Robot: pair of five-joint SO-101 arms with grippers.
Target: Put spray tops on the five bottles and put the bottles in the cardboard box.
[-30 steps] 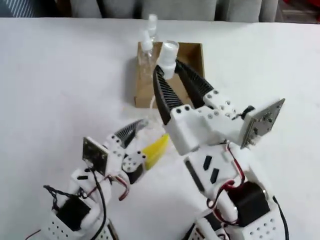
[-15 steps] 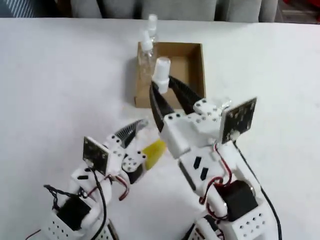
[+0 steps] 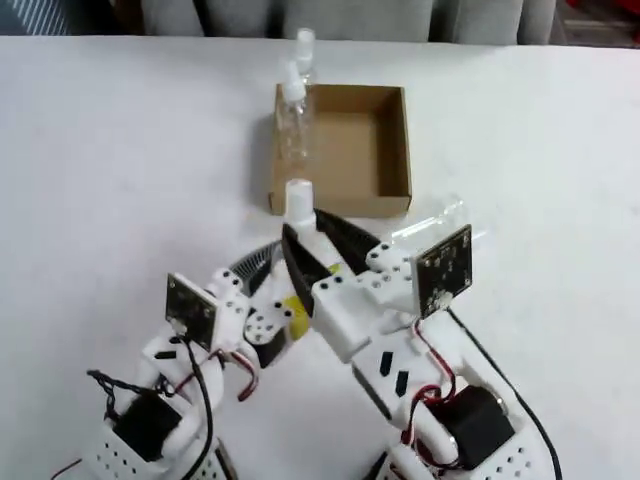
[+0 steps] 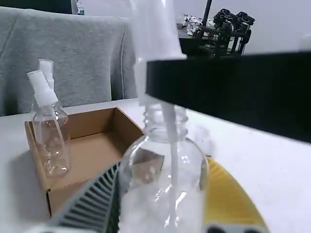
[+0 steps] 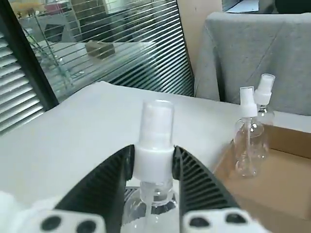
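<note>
Hand (image 3: 278,282) on our left grips the clear bottle (image 4: 163,184) upright on the surface (image 3: 120,150), we judge to steady its neck. Our right hand (image 5: 153,151) pinches the spray top (image 5: 156,119) directly above, its tube down inside that neck. Beyond, the cardboard box (image 3: 405,140) has two capped bottles (image 3: 293,105) at its left wall.

The right end effector (image 3: 300,220) grips a white spray top (image 3: 298,196) upright between its black fingers, just before the box (image 3: 390,150) wall nearest the arms. Close beneath it sits the left end effector (image 3: 275,283), its ribbed and yellow fingers partly covered by the right arm. A capped bottle (image 3: 293,120) stands inside the box against its left wall. A second capped bottle (image 3: 304,48) stands in the box just behind the first. A clear bottle (image 3: 445,215) lies on its side near the box's right corner.
</note>
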